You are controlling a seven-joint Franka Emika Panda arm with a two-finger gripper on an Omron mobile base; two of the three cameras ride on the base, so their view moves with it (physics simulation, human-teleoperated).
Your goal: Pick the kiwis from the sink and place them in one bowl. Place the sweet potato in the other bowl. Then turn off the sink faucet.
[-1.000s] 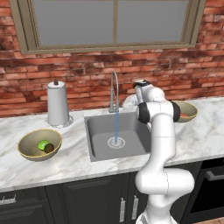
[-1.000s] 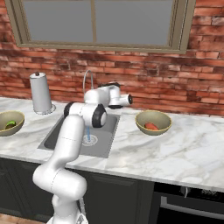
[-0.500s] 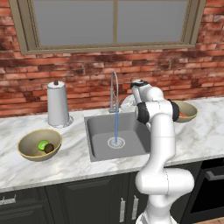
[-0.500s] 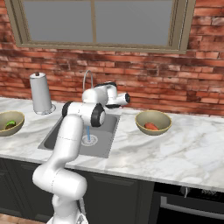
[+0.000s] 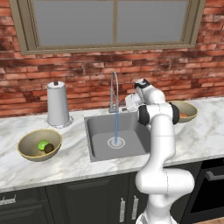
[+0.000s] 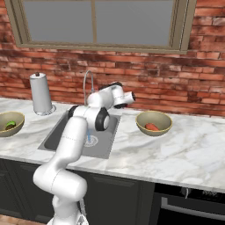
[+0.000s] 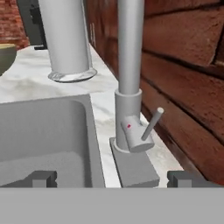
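My two-finger gripper [image 7: 112, 178] hangs spread wide and empty, just short of the tall chrome gooseneck faucet [image 7: 129, 78], its tips straddling the base plate. The faucet's slim lever handle [image 7: 152, 124] angles up toward the brick wall, on the side away from the square grey steel sink [image 5: 114, 139]. Water [image 5: 116, 127] runs from the spout into the drain. If I push in low, the fingers could jam on the faucet body instead of catching the lever; a glancing touch may slide off the thin rod and leave the water on. Left of the faucet sits the olive-gold bowl [image 5: 30, 146] with the green and brown kiwis [image 5: 45, 146]; right of it, the matching bowl [image 6: 153, 124] holds the orange-red sweet potato [image 6: 152, 127]. Beyond the faucet stands a white paper-towel holder [image 7: 65, 37].
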